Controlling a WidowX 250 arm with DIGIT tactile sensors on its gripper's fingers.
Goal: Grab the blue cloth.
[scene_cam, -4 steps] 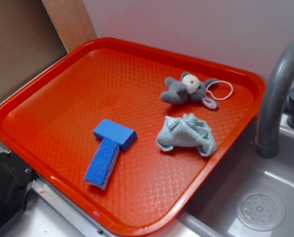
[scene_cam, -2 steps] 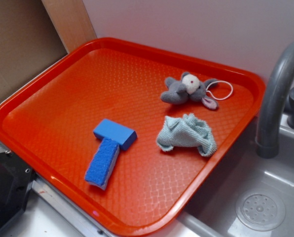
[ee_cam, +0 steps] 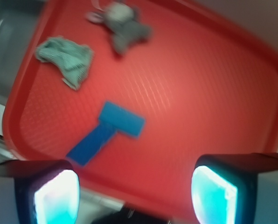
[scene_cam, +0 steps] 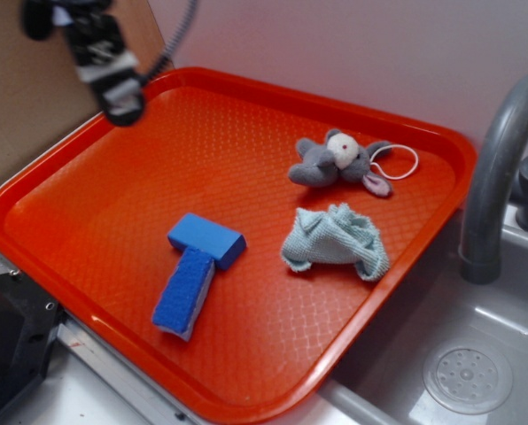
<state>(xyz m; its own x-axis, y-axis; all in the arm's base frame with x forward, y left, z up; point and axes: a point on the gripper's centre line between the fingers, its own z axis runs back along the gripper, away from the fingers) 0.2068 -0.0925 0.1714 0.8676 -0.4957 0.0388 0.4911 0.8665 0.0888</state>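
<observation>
The black gripper is being held high over the far left corner of the large orange-red plastic tray, blurred in the exterior view. In the wrist view its two fingers are being shown wide apart, with nothing between them. Well away from it, the small pale blue-green knitted cloth is being left crumpled on the right part of the tray, near the right rim. Just behind the cloth, the grey plush toy with a white string loop is being seen lying near the far edge. Toward the tray's middle, a bright blue rectangular block is being touched by a bright blue scrub sponge, forming a T. Beside the tray, a grey sink with a curved grey faucet is being shown.
</observation>
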